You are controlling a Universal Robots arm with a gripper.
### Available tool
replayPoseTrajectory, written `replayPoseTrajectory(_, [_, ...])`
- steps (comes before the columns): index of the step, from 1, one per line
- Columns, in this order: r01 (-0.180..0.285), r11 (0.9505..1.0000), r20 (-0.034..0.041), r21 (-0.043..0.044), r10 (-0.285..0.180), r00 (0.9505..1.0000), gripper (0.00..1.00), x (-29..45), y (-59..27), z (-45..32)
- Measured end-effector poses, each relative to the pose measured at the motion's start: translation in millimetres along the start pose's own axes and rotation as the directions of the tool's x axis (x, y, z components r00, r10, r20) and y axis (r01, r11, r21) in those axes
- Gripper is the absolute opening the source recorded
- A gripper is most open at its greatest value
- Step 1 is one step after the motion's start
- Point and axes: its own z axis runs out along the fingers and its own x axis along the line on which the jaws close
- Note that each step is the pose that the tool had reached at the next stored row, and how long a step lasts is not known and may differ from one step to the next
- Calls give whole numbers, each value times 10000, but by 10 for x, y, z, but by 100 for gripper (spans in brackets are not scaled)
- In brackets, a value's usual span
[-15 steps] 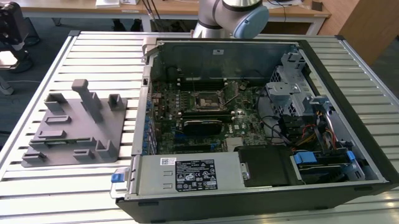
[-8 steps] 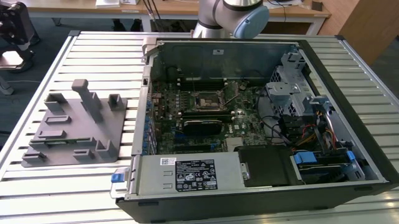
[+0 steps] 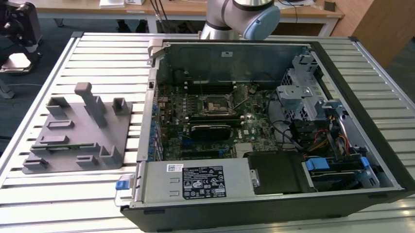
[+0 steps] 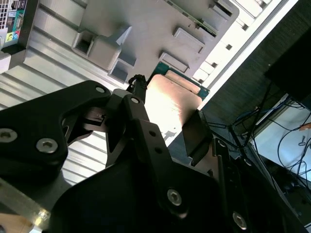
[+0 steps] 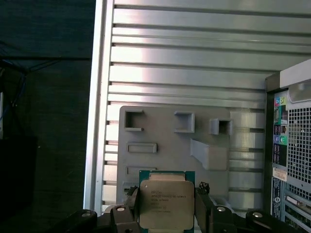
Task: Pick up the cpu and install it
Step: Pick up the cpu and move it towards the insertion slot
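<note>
The cpu [image 5: 166, 204], a flat square chip with a silvery top and a green rim, sits between my gripper's [image 5: 166, 200] two black fingers [image 5: 131, 206], which are shut on its opposite edges. In the second wrist view the cpu [image 4: 170, 104] gleams between the same fingers [image 4: 141, 121] of the gripper [image 4: 167, 119]. It hangs well above the grey plastic holder tray [image 5: 165, 131]. The motherboard's dark socket frame [image 3: 213, 107] lies inside the open computer case [image 3: 259, 121]. The arm [image 3: 240, 14] reaches in from the far side of the table.
The holder tray [image 3: 77, 131] lies on the slatted metal table [image 3: 65, 194], at the exterior view's left of the case. The case's rear panel [image 5: 291, 145] shows beside the tray. Past the table edge are dark floor and cables [image 4: 286, 126].
</note>
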Motion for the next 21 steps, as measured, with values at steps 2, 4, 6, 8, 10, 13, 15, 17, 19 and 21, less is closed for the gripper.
replayPoseTrajectory(2, [0, 10000, 0, 0, 0, 10000, 54, -26, -1, 0])
replayPoseTrajectory(4, [0, 10000, 1, 0, 0, 10000, 54, -53, -2, 0])
replayPoseTrajectory(6, [0, 10000, 1, 0, 0, 10000, 54, -72, -3, 0])
replayPoseTrajectory(8, [0, 10000, 0, 0, 0, 10000, 54, -95, -3, 0])
replayPoseTrajectory(10, [0, 10000, 1, 0, 0, 10000, 54, -125, -4, 0])
replayPoseTrajectory(13, [1, 10000, 0, 0, -1, 10000, 54, -193, -7, -1])
replayPoseTrajectory(15, [1, 10000, 1, -1, -1, 10000, 54, -242, -9, -1])
replayPoseTrajectory(17, [1, 10000, 1, 0, -1, 10000, 54, -275, -10, -1])
replayPoseTrajectory(19, [0, 10000, 0, 0, 0, 10000, 54, -294, -10, -2])
replayPoseTrajectory(21, [0, 10000, 0, 0, 0, 10000, 54, -324, -11, -2])
